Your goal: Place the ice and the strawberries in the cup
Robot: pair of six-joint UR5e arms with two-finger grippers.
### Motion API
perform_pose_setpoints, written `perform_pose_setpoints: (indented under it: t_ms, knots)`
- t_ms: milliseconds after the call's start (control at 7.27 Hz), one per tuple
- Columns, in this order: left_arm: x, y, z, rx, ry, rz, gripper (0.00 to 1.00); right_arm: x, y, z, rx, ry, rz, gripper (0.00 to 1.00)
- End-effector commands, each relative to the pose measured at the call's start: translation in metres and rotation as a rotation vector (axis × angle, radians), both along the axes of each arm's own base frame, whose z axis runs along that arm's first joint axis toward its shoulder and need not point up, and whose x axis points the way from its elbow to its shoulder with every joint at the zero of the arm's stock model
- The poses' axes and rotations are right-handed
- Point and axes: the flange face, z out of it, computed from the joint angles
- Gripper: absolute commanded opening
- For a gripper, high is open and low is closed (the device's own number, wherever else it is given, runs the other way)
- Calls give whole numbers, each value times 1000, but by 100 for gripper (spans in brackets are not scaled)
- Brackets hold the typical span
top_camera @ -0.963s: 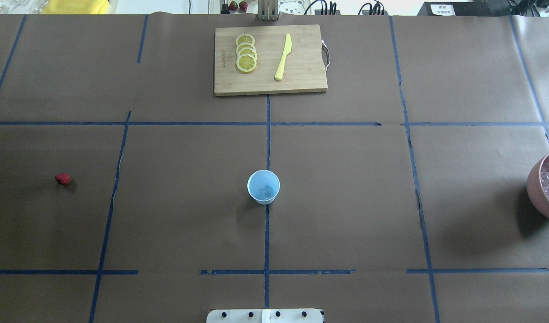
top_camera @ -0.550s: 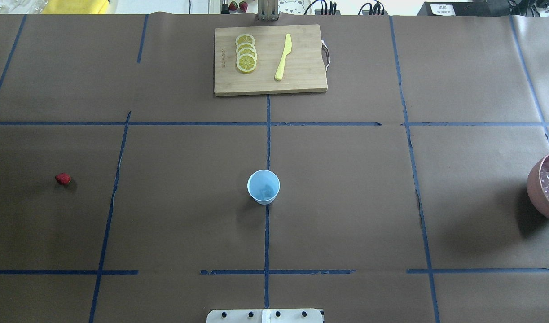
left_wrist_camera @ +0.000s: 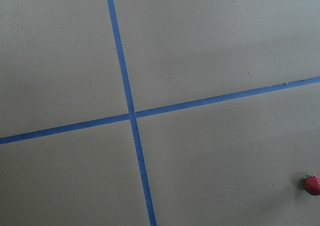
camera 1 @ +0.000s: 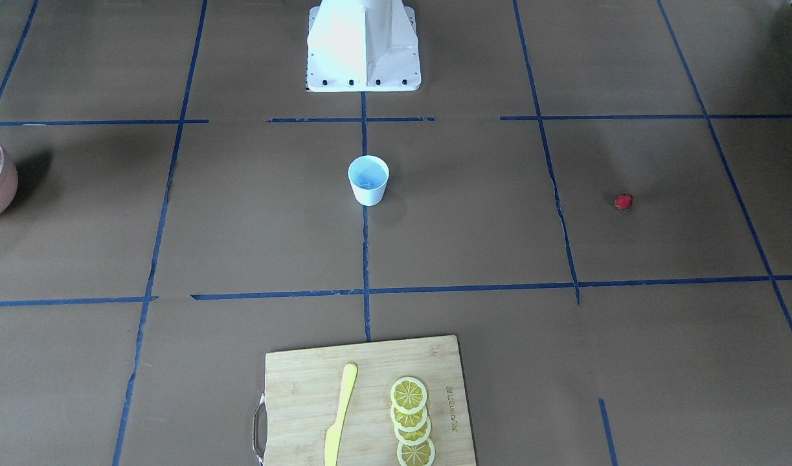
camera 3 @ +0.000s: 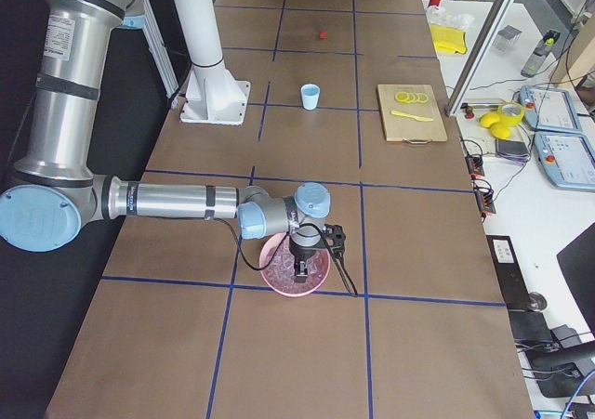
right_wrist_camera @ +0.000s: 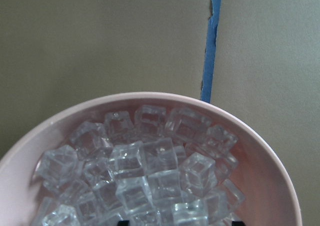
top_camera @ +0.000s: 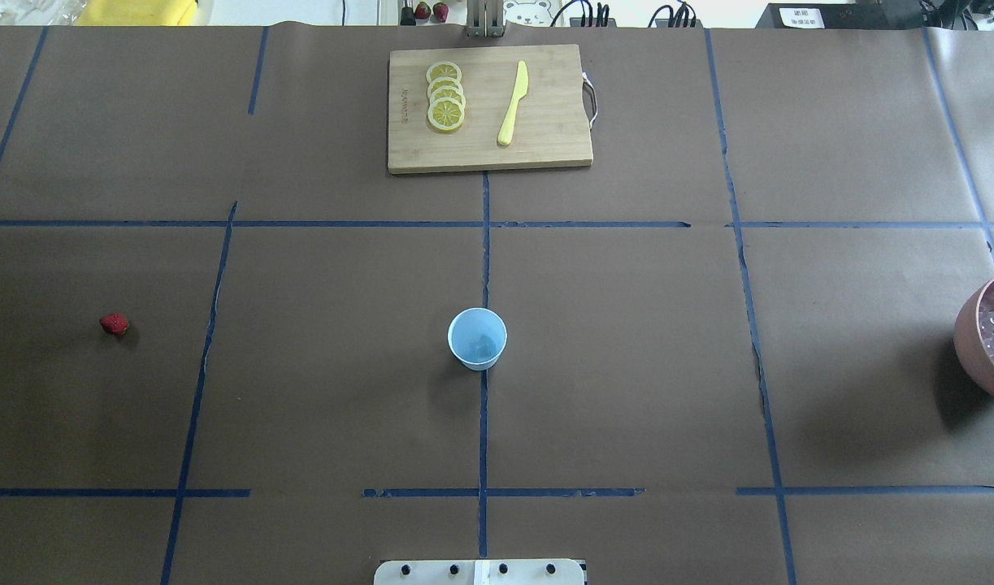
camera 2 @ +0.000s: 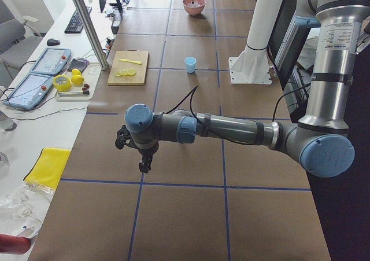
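The pale blue cup point(top_camera: 477, 339) stands upright at the table's middle, also seen as the cup point(camera 1: 368, 180). A small red strawberry point(top_camera: 115, 324) lies alone far to the left, at the lower right corner of the left wrist view as the strawberry point(left_wrist_camera: 312, 184). Ice point(right_wrist_camera: 145, 171) fills a pink bowl point(top_camera: 980, 349) at the right edge. My right gripper point(camera 3: 299, 268) hangs just above the ice; two dark tips at the wrist view's bottom edge stand wide apart, holding nothing. My left gripper point(camera 2: 144, 160) hovers over bare table beyond the strawberry; I cannot tell its state.
A wooden cutting board point(top_camera: 545, 154) at the far middle carries lemon slices point(top_camera: 445, 96) and a yellow knife point(top_camera: 514, 102). Blue tape lines cross the brown table cover. The robot's white base point(camera 1: 363, 45) stands in front of the cup.
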Motion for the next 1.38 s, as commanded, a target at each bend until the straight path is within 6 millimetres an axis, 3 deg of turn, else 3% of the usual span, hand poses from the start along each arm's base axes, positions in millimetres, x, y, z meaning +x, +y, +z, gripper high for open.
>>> perform_pose_setpoints:
  t_ms: [0,275,1238]
  knots:
    - [0,0,0,0,-2,0,100,0,0,2,-3,3,0,74]
    - [0,0,0,0,-2,0,100,1,1,3,-4,5,0,67]
    - [0,1,-1,2,-1,0,100,-3,2,5,-8,10,-8,67]
